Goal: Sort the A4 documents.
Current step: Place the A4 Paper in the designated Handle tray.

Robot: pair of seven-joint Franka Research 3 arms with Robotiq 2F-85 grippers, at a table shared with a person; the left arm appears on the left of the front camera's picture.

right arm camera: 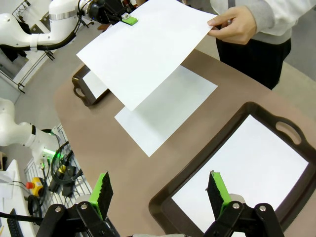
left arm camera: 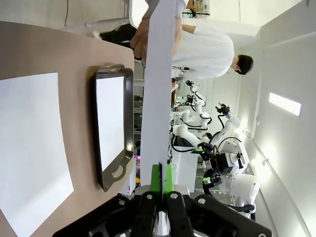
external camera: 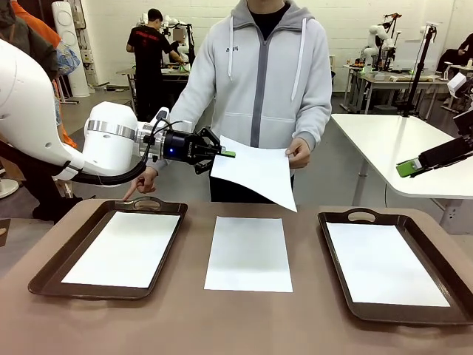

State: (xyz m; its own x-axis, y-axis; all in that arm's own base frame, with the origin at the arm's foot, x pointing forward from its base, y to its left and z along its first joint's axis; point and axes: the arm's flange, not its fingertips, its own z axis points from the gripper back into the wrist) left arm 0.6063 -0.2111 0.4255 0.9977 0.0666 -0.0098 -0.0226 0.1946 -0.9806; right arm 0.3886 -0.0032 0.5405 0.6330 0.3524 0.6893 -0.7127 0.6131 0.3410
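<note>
A white A4 sheet [external camera: 255, 171] hangs in the air over the table's far side. My left gripper [external camera: 225, 154] is shut on its left edge, and a person's hand [external camera: 299, 153] holds its right edge. In the left wrist view the green pads [left arm camera: 157, 177] pinch that sheet [left arm camera: 160, 74] edge-on. Another sheet [external camera: 247, 254] lies flat on the table's middle. Each brown tray holds one sheet: the left [external camera: 126, 248] and the right [external camera: 384, 262]. My right gripper [right arm camera: 160, 192] is open above the right tray [right arm camera: 207, 154] and grips nothing.
The left tray [external camera: 148, 201] and right tray [external camera: 362, 216] flank the middle sheet. The person stands at the far edge, the other hand [external camera: 140, 185] pointing down by the left tray's handle. A white table [external camera: 399, 140] stands behind at right.
</note>
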